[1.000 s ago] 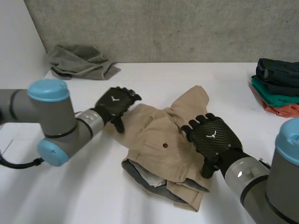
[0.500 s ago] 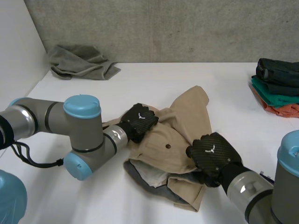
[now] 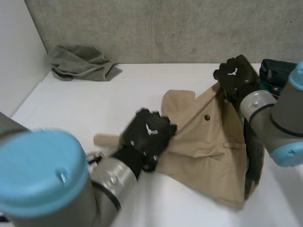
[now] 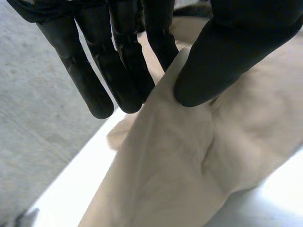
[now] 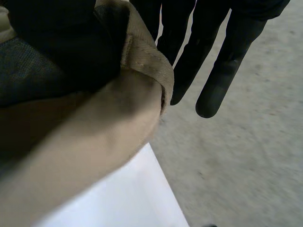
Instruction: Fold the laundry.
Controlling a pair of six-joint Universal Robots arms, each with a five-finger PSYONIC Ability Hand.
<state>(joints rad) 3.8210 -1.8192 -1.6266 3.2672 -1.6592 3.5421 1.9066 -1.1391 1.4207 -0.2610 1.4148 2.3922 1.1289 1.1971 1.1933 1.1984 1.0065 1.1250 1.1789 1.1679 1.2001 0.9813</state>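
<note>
Seemingly left hand (image 3: 149, 135), right hand (image 3: 234, 75) pinch garment (image 3: 208, 137).

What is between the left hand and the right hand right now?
The tan garment stretches between them, as the head view shows: the left hand pinches one edge, and the right hand holds the far corner.

left hand (image 3: 148, 133) pinching, right hand (image 3: 235, 75) pinching
</note>
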